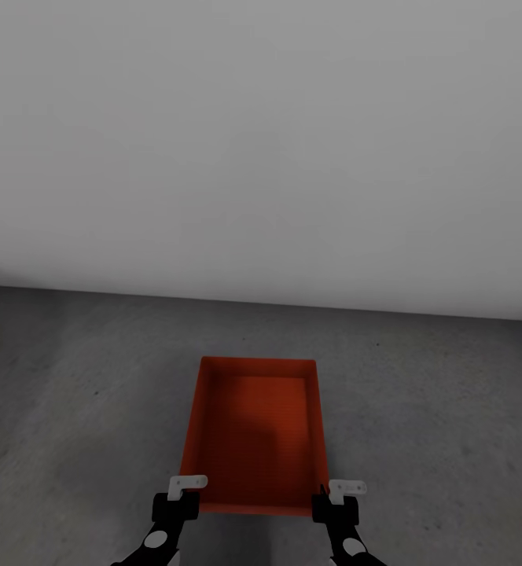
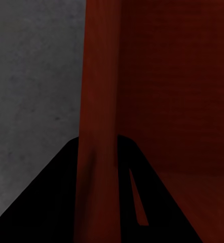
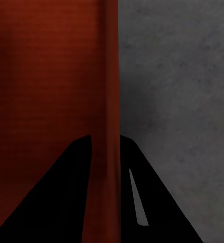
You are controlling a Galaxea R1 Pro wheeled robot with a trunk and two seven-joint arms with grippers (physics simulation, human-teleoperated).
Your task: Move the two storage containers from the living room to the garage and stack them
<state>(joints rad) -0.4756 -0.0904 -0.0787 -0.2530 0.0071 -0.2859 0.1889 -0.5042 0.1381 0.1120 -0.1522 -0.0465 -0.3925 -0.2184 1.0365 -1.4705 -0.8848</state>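
One orange-red storage container (image 1: 253, 428), open-topped and empty, lies lengthwise ahead of me over the dark grey concrete floor (image 1: 72, 393) of the garage. My left gripper (image 1: 184, 503) is shut on its left wall at the near corner. My right gripper (image 1: 333, 503) is shut on its right wall at the near corner. In the left wrist view the red wall (image 2: 99, 76) runs between the two black fingers (image 2: 51, 202). In the right wrist view the wall (image 3: 109, 76) is likewise pinched between the fingers (image 3: 157, 202). Whether the bin touches the floor I cannot tell. The other container is out of view.
A bare pale grey wall (image 1: 261, 141) stands straight ahead, meeting the floor a little beyond the container's far end. Mottled concrete (image 3: 183, 76) stretches to both sides of the bin.
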